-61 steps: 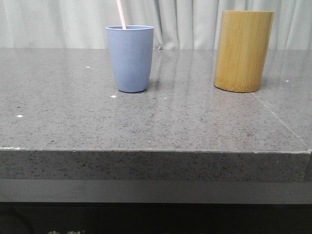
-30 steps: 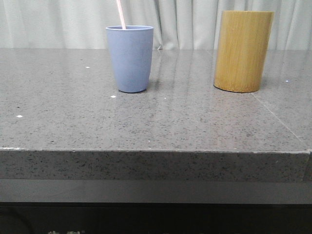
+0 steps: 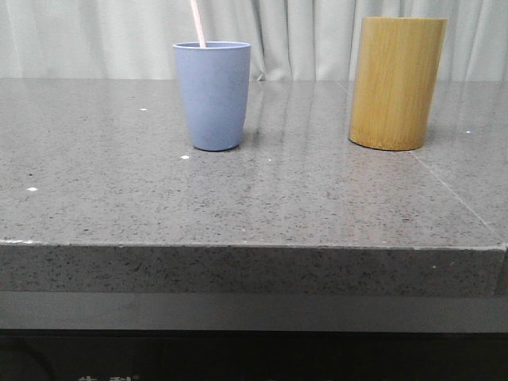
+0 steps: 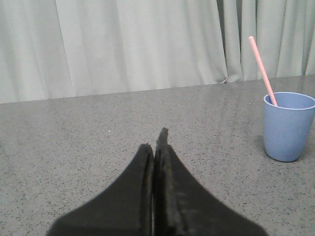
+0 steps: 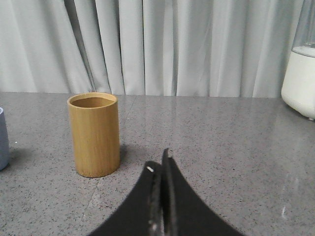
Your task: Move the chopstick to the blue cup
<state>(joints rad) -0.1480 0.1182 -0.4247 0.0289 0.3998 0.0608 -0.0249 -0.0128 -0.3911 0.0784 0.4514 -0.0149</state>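
The blue cup (image 3: pixel 212 95) stands on the grey stone table at the back left in the front view. A pale pink chopstick (image 3: pixel 197 24) leans out of it. Both show in the left wrist view, the cup (image 4: pixel 288 127) and the chopstick (image 4: pixel 262 70). My left gripper (image 4: pixel 155 138) is shut and empty, low over the table, well apart from the cup. My right gripper (image 5: pixel 160 160) is shut and empty, apart from the bamboo holder (image 5: pixel 94 133). Neither gripper shows in the front view.
The tall tan bamboo holder (image 3: pixel 397 82) stands at the back right of the table. A white vessel (image 5: pixel 300 81) sits at the far edge in the right wrist view. The table's front edge (image 3: pixel 254 248) runs across the front view. Pale curtains hang behind.
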